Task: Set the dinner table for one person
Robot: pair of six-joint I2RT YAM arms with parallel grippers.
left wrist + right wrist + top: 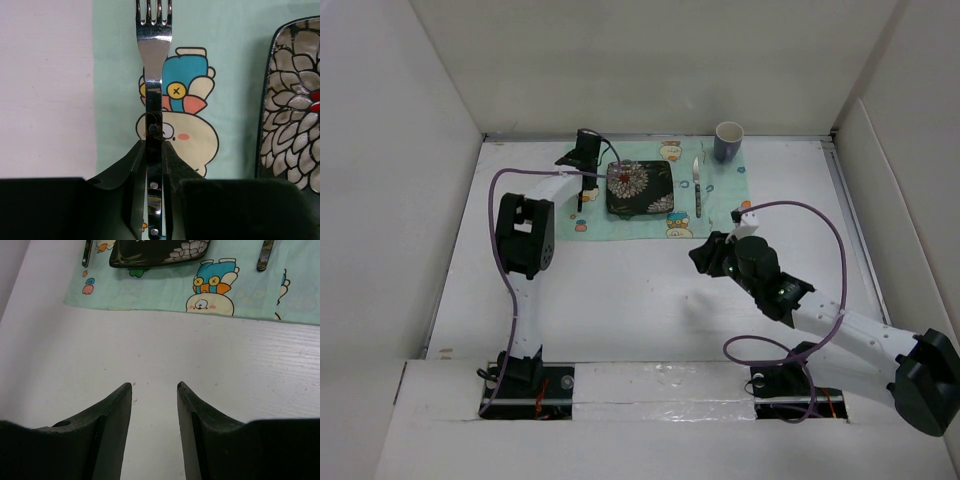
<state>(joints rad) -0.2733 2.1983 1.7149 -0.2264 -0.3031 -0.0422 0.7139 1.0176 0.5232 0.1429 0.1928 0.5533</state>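
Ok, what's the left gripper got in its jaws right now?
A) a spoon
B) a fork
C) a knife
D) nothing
B: in the left wrist view the left gripper is shut on the handle of a fork, whose tines point away over the green cloth.

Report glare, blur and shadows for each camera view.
Top external: even, soft light on the matte white table, only faint shadows. Left wrist: bright glare on the shiny steel fork, the black left gripper dark and soft-edged. Right wrist: no glare, black right gripper slightly blurred, mint-green cartoon cloth sharper.
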